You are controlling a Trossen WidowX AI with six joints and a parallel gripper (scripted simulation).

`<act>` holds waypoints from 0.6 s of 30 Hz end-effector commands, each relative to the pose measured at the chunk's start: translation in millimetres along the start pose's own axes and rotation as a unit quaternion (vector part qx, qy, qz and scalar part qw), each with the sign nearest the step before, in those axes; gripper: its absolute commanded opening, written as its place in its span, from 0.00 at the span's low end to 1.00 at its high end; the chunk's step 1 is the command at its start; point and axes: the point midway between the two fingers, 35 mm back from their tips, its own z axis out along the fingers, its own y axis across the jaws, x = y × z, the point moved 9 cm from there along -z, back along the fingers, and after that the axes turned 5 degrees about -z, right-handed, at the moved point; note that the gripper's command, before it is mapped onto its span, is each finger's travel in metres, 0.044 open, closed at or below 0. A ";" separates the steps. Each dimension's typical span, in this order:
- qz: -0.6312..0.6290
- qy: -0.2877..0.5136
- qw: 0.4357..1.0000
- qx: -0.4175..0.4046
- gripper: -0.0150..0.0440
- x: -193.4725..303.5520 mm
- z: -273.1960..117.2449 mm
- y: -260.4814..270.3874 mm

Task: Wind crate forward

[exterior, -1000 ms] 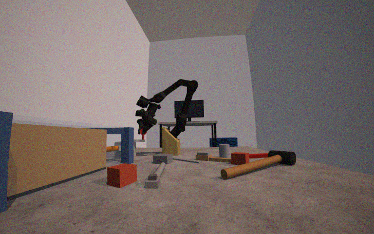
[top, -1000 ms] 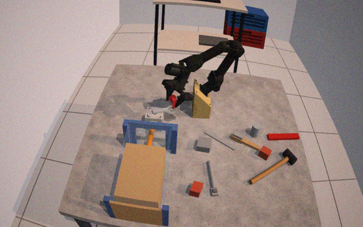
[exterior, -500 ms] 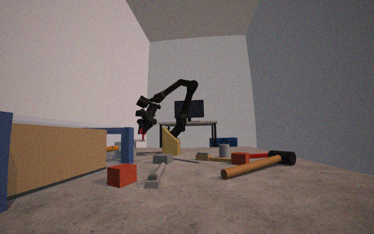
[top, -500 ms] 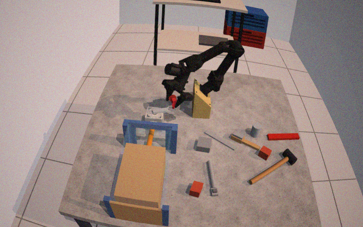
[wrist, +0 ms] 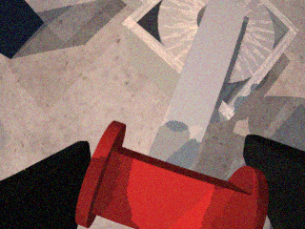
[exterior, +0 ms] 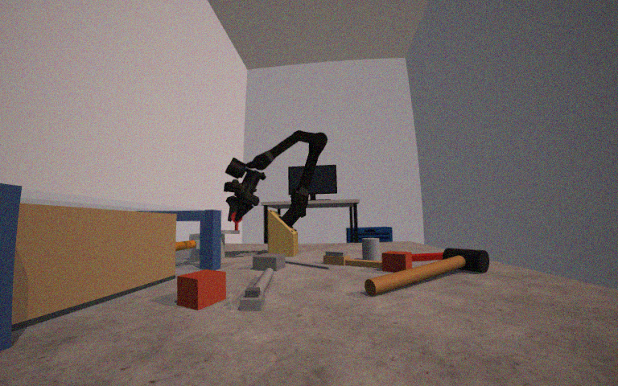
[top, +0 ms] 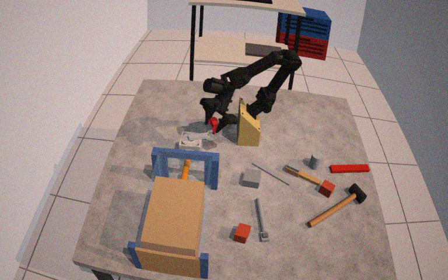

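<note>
We have the pincer [top: 213, 126] [exterior: 234, 219] [wrist: 170, 149] closed on the red knob [top: 213, 122] [exterior: 234, 215] [wrist: 167, 196] of the winch handle, one finger at each end. The handle's grey arm [top: 199, 135] [exterior: 231, 232] [wrist: 205, 72] reaches over the winch [top: 189, 146] [exterior: 194, 237] [wrist: 154, 47]; its square key is hidden beneath, so we cannot tell how deep it sits. The crate [top: 175, 211] [exterior: 95, 254] rests in the cubby, looking flat, its front short of the blue steel frame [top: 185, 152] [exterior: 210, 241].

The step in hand, as we judge it, is winding. We should carry the knob round in a level circle centred on the winch, at a steady height, so that we neither lift the key out nor lever it sideways. Our wrist should turn with the arm, and short, slow arcs will let us check that the crate answers.

An orange rod [top: 185, 170] [exterior: 186, 245] lies between the crate and the frame. If it is a loose tool, it could make the crate ride up, so we would do well to settle that and remove it before pulling further. We ease off as the front meets the steel, then let go and back away.
</note>
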 end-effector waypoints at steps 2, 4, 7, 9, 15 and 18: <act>0.000 0.000 1.000 0.001 0.25 -0.3 -0.4 -0.2; 0.000 0.000 1.000 0.001 0.25 -0.3 -0.4 -0.2; 0.000 0.000 1.000 0.001 0.25 -0.3 -0.4 -0.2; 0.000 0.000 1.000 0.001 0.25 -0.3 -0.4 -0.2; 0.000 0.000 1.000 0.000 0.30 0.0 0.0 0.0; 0.000 0.000 1.000 0.000 0.43 0.0 0.0 0.0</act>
